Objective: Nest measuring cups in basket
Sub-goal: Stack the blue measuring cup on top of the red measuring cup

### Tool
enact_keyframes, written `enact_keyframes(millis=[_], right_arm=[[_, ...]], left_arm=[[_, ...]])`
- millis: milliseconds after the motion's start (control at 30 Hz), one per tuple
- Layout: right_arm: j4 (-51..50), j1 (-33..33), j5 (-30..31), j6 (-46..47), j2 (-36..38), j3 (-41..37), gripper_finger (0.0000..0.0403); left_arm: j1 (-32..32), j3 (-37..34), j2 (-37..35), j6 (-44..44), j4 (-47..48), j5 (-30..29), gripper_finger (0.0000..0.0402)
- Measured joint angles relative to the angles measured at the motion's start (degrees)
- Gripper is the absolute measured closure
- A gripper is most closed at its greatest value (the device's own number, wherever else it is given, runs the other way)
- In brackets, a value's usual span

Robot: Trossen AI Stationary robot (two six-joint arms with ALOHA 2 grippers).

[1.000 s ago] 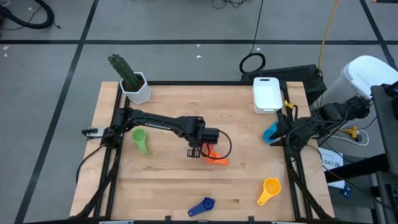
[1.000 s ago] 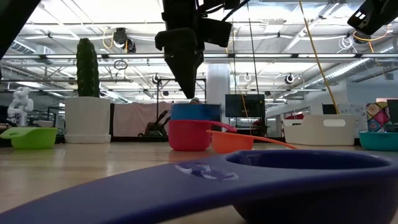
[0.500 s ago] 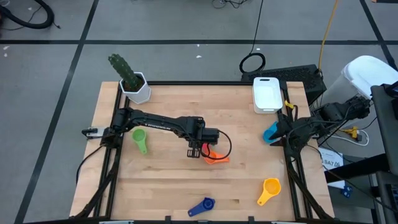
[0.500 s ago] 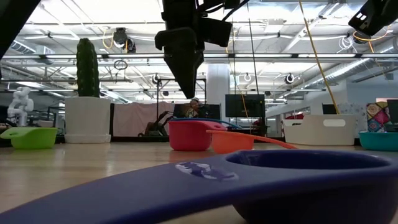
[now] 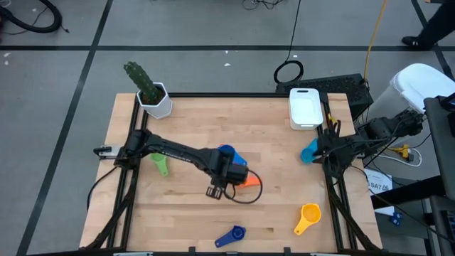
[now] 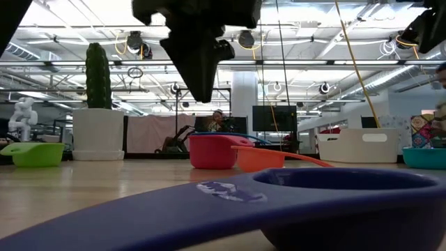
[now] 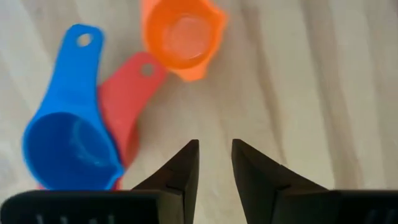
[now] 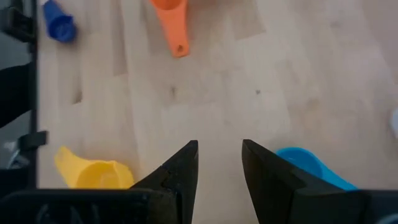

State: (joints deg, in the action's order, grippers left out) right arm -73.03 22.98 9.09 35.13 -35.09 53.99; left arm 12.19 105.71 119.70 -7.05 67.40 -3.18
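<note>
Measuring cups (image 7: 93, 124) lay mid-frame beneath the left gripper (image 7: 214, 155), its jaws narrowly parted and empty; it should probably descend squarely over one handle.

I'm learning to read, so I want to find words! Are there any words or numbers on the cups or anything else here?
Only a little text can be read here.
Dark blue plastic measuring cup: pale raised markings on the handle, too blurred to read.
White paper slip beside the table: printed marks that look like "SA7 06".
Orange plastic measuring cup, red plastic measuring cup, light blue plastic measuring cup: no visible text.
</note>
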Motion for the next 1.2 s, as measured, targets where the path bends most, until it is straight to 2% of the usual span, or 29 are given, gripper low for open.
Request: enact_keyframes(millis=[100, 267, 500, 767, 900, 1100, 1200], right_arm=[[0.2, 0.0, 1.4, 0.0, -0.3, -1.0, 0.0284], [1.5, 0.0, -0.2, 0.0, -2.0, -3.4, 0.0284], [2.3, 0.0, -1.8, -0.3, -4.3, -4.4, 0.0284], [11.2, 0.0, -1.5, -5.2, -6.4, -4.4, 0.0284], [13.4, 0.0, -1.4, -7.2, -8.3, -4.4, 0.0284], [14.1, 0.0, -1.5, -8.5, -10.8, -4.4, 0.0284], [14.1, 0.0, -1.4, -9.1, -11.3, -4.4, 0.0284]], left_arm=[[0.2, -1.4, 0.0, -0.2, -0.4, -0.1, 0.0316], [-1.7, -5.4, 0.0, -0.3, -1.1, -0.9, 0.0335], [-3.3, -8.5, 0.0, -0.9, -8.3, 3.6, 0.0364], [-4.5, -9.3, 0.0, -3.0, -12.9, 3.1, 0.0376], [-5.1, -9.3, 0.0, -3.1, -14.1, 0.3, 0.0376], [-6.1, -9.3, 0.0, -3.4, -14.9, -0.5, 0.0376], [-6.4, -9.3, 0.0, -3.4, -16.7, -3.9, 0.0376]])
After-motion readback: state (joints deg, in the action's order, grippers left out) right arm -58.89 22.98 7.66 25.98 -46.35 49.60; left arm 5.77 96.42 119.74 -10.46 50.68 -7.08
